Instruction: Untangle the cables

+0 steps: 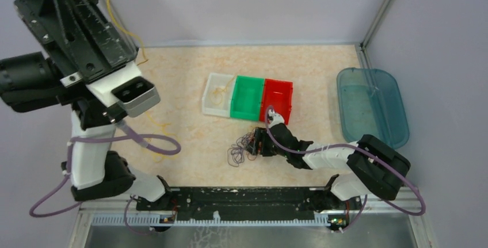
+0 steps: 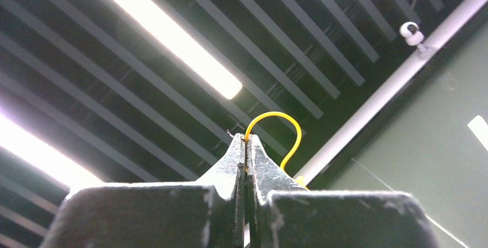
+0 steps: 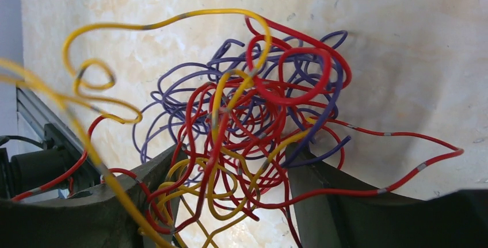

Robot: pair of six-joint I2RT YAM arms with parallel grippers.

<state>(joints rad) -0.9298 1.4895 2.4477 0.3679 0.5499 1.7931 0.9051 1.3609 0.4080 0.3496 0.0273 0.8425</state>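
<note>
The cables lie as a tangle (image 1: 244, 147) of thin red, yellow and purple wires on the table in front of the bins. My right gripper (image 1: 258, 141) is down at the tangle's right side. In the right wrist view it is open (image 3: 236, 159), with loops of the tangle (image 3: 253, 104) lying between and over both fingers. My left gripper (image 2: 247, 140) is raised high, pointing at the ceiling, and is shut on a yellow cable (image 2: 288, 122). In the top view that yellow cable (image 1: 124, 29) hangs down beside the left arm (image 1: 86, 35) to the table.
Three small bins stand in a row behind the tangle: white (image 1: 208, 95) with a thin cable in it, green (image 1: 247, 101) and red (image 1: 279, 95). A teal tray (image 1: 397, 110) lies at the right. A metal rail (image 1: 241, 196) runs along the near edge.
</note>
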